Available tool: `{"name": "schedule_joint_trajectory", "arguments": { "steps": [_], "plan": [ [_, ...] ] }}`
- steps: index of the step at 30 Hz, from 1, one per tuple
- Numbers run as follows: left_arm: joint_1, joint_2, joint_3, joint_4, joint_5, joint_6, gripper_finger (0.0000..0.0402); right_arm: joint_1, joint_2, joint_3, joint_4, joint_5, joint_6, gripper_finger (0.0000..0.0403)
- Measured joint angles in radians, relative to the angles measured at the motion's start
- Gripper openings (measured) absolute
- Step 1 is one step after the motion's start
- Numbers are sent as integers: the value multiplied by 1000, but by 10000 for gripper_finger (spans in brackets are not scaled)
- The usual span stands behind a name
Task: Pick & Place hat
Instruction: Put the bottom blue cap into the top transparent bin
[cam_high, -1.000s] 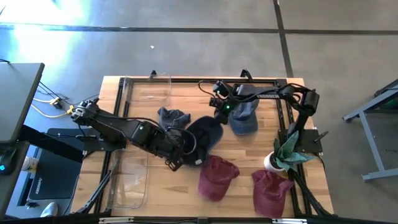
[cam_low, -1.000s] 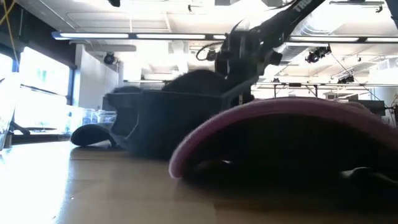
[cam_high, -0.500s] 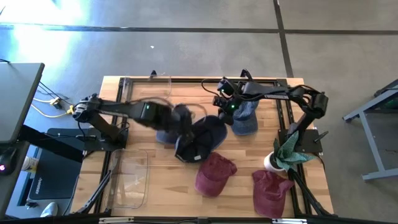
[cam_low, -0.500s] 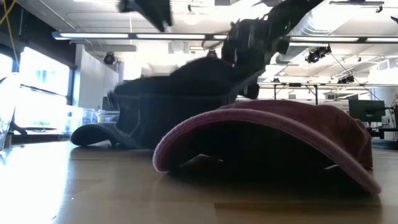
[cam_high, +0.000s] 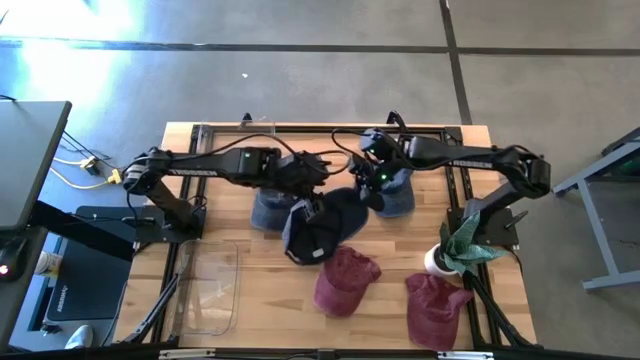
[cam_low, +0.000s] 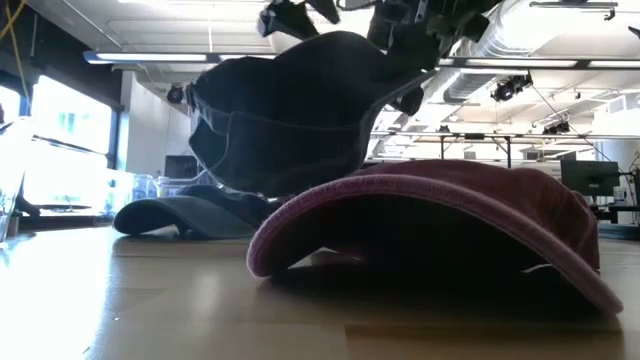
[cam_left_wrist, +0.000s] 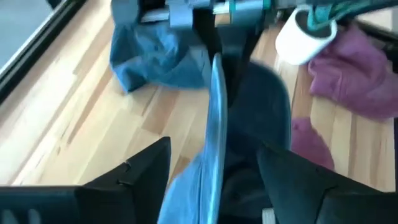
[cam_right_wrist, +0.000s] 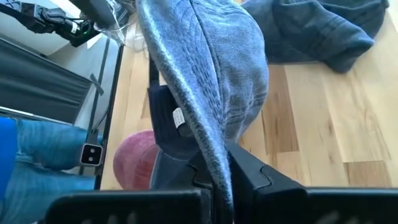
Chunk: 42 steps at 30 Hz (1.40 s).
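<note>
I am holding the dark hat (cam_high: 322, 224) by its brim with my right gripper (cam_high: 372, 192), fingers pinched tight on the fabric; in my right wrist view the brim edge (cam_right_wrist: 186, 99) is running straight down between my two dark fingers. The hat is hanging lifted over the middle of the table (cam_high: 230, 240), its crown drooping above the red hat (cam_high: 343, 283) in front; in the low view it is sitting clear of the wood, above the red one. My left gripper (cam_high: 312, 172) is hovering just beside the hat's back edge with its fingers (cam_left_wrist: 134, 177) standing apart, gripping nothing; the brim is showing between them in my left wrist view. A blue hat (cam_high: 268, 210) is lying under my left arm, another blue hat (cam_high: 396, 196) under my right arm; a second red hat (cam_high: 436, 306) is resting at the front right corner, near a potted plant (cam_high: 455, 247); a clear tray (cam_high: 210, 290) is lying at the front left.
</note>
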Motion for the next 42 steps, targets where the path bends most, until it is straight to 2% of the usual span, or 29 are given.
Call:
{"name": "schedule_joint_trajectory", "arguments": {
  "steps": [6, 8, 11, 14, 18, 20, 21, 25, 27, 30, 34, 39, 42],
  "plan": [
    [0, 36, 4, 57, 57, 25, 157, 30, -5, 0, 0, 3, 0, 8],
    [0, 47, -6, 15, 71, 23, 128, 41, -5, 0, 0, 4, -2, 7],
    [-1, 60, 3, 68, 98, 4, 74, 56, -5, 0, 0, 19, -4, 16],
    [1, 65, -3, 45, 144, -22, 16, 71, -4, 0, 0, 35, -17, 37],
    [0, 64, -2, 27, 157, -140, 9, 66, -24, 0, -43, 68, -17, 72],
    [0, 64, -1, -38, 144, -203, 4, 54, -60, 0, -110, 103, -3, 85],
    [2, 64, -1, -76, 125, -234, 5, 49, -88, 0, -147, 138, 11, 89],
    [60, 64, -2, -218, 61, -374, 3, 76, -225, 0, -280, 386, 27, 91],
    [104, 64, -14, -218, 62, -428, 3, 119, -298, 0, -314, 477, 29, 89],
    [166, 64, -58, -134, 127, -462, 2, 207, -394, 0, -348, 571, 59, 83],
    [237, 63, -157, 70, 276, -505, 1, 333, -482, 0, -380, 602, 123, 77],
    [307, 64, -307, 387, 414, -629, 1, 474, -491, 0, -379, 600, 223, 74],
    [317, 64, -347, 498, 458, -674, 0, 521, -457, 0, -324, 584, 215, 87]
  ]
}}
